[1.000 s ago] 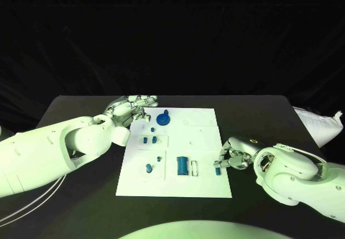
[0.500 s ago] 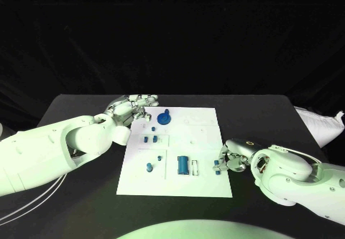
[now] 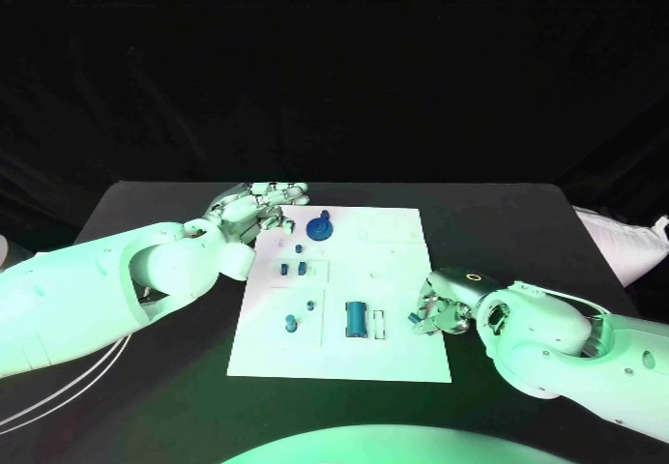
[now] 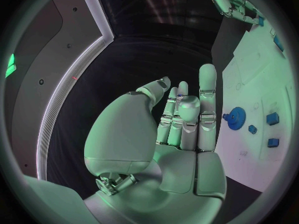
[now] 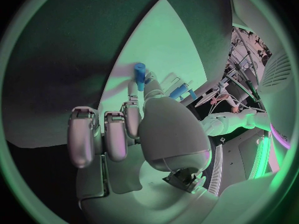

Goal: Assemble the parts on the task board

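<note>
Black cloth hangs behind the table (image 3: 167,208), whose dark top carries the white board (image 3: 397,290) in its middle. Off the table's right edge sits a pale, bag-like bundle (image 3: 634,246).

On the board, a blue gear-like piece (image 3: 319,230) sits near the far left corner, with small blue pegs (image 3: 290,270) just below it. Nearer the robot lie a blue cylinder (image 3: 356,318) beside a white bar (image 3: 376,324), and another small blue piece (image 3: 290,324) to their left.

At the board's right edge, low down, the right hand (image 3: 436,311) has its fingers curled in. The right wrist view shows the same right hand (image 5: 134,134) pinching a small blue peg (image 5: 140,77) at its fingertips, the peg sticking up above the white surface. In the head view that peg is a blue speck (image 3: 414,318) by the fingers, and whether it touches the board cannot be told.

By the board's far left corner hovers the left hand (image 3: 255,206); in its wrist view the left hand (image 4: 181,134) has one finger bent and the others straight, close together and holding nothing, with the gear-like piece (image 4: 236,117) just beyond them.
</note>
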You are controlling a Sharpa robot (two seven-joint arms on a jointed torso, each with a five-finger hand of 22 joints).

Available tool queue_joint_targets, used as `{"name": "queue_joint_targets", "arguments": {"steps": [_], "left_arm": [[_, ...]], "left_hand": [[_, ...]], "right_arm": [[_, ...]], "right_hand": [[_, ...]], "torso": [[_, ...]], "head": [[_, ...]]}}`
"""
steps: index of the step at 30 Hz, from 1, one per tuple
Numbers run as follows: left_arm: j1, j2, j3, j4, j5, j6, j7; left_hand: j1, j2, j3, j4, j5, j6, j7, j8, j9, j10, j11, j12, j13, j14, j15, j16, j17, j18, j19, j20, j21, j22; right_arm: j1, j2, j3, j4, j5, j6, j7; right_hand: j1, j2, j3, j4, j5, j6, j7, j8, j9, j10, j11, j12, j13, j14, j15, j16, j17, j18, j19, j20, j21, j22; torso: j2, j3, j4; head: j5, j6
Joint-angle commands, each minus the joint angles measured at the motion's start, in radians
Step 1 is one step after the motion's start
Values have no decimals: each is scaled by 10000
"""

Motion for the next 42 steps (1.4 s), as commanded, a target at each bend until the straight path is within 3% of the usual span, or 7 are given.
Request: {"name": "queue_joint_targets", "arguments": {"steps": [1, 11, 18, 20, 23, 25, 42], "left_arm": [[2, 8, 5, 25, -22, 197, 30], [2, 21, 5, 19, -22, 203, 26], [2, 24, 4, 19, -22, 198, 23], [2, 23, 4, 19, -22, 195, 22], [2, 22, 3, 19, -22, 194, 23], [2, 21, 3, 21, -22, 197, 22], [-1, 30, -4, 22, -22, 208, 22]], "left_hand": [[-113, 2, -43, 6, 34, -72, -22, 41, -6, -44, 2, 24, -15, -52, 16, -40, -12, 191, -24, 52, -41, -16], [-100, 17, -55, 0, 37, -79, -24, 51, -4, -62, 1, 45, -15, -62, 16, -39, -34, 192, -21, 54, -55, -27], [-100, 17, -55, 0, 37, -79, -24, 51, -4, -62, 1, 45, -15, -62, 16, -39, -34, 192, -21, 54, -55, -27], [-100, 17, -55, 0, 37, -79, -24, 51, -4, -62, 1, 45, -15, -62, 16, -39, -34, 192, -21, 54, -55, -27], [-100, 17, -55, 0, 37, -79, -24, 51, -4, -62, 1, 45, -15, -62, 16, -39, -34, 192, -21, 54, -55, -27], [-100, 17, -55, 0, 37, -79, -24, 51, -4, -62, 1, 45, -15, -62, 16, -39, -34, 192, -21, 54, -55, -27], [-100, 17, -55, 0, 37, -79, -24, 51, -4, -62, 1, 45, -15, -62, 16, -39, -34, 192, -21, 54, -55, -27]], "right_arm": [[-102, 53, -68, -73, -648, 682, -82], [-112, 144, -68, -117, -778, 830, -82], [-113, 198, -69, -167, -598, 801, -79], [-113, 209, -69, -175, -522, 740, -77], [-112, 226, -69, -169, -385, 520, -72], [-112, 232, -69, -142, -306, 325, -70], [-36, 191, -4, 439, 1904, -1908, -99]], "right_hand": [[1638, 1231, 384, -371, 52, 56, 2, -85, -71, 59, -94, -64, -1737, 820, -24, -18, 1535, -50, 183, -53, -48, 476], [1355, 1090, 1309, -722, 234, 23, 77, -215, -18, 65, -20, -183, -1783, 824, 45, -16, 1556, -58, 191, 23, -37, 512], [687, 1076, 2296, -534, 386, -83, 82, -380, -13, 79, -11, -249, -1802, 825, 65, -22, 1560, -57, 192, 51, -39, 519], [363, 894, 2936, -441, 432, -33, 72, -428, -2, 89, -41, -258, -1791, 826, 52, -24, 1563, -60, 193, 62, -41, 523], [-419, 299, 4472, -229, 517, 44, 80, -542, 24, 125, -42, -231, -1735, 832, 51, -23, 1580, -61, 201, 59, -37, 541], [-670, 169, 4764, -123, 501, 76, 81, -549, 44, 151, -26, -196, -1706, 835, 63, -17, 1591, -62, 209, 53, -29, 558], [-1895, -533, 5777, 500, 452, 234, 45, -592, 149, 249, -47, -73, -1589, 855, 38, 30, 1673, -74, 248, 29, 13, 632]], "torso": [[-9, -7, -6], [-11, -9, 1], [-12, -10, 19], [-18, -11, 12], [-19, -13, 5], [-12, -12, 2], [1, -6, 4]], "head": [[-9, -19], [-26, -18], [-27, -1], [-10, 6], [2, 6], [19, 16], [57, 11]]}}
